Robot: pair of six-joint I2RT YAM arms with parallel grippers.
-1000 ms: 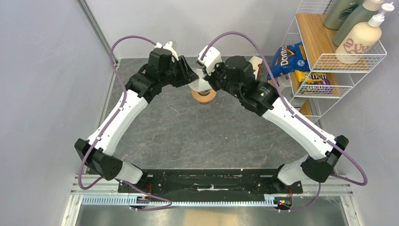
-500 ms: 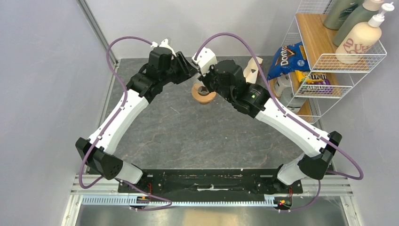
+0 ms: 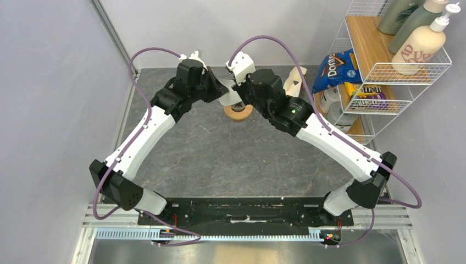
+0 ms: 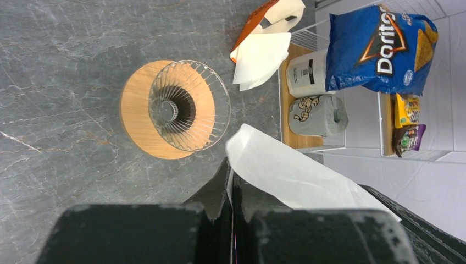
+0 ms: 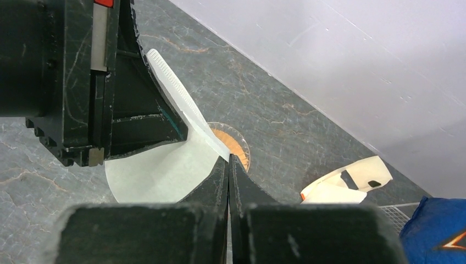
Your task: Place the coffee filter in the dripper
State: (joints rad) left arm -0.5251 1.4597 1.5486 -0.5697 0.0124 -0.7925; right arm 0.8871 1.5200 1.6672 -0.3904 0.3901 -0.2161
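While the left end effector [image 4: 229, 168] is clamped on one edge of the coffee filter [image 4: 291, 176], the right end effector [image 5: 228, 160] pinches another edge, and the white paper hangs in the air between them. Just below and apart from it, the dripper [image 4: 184, 104] stands upright on the grey surface [image 4: 55, 60]. Farther back lie spare filters [image 4: 262, 52] and a blue chip bag [image 4: 379, 47].

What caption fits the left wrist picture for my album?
Left gripper pinches a white coffee filter near the glass dripper on the gray table.
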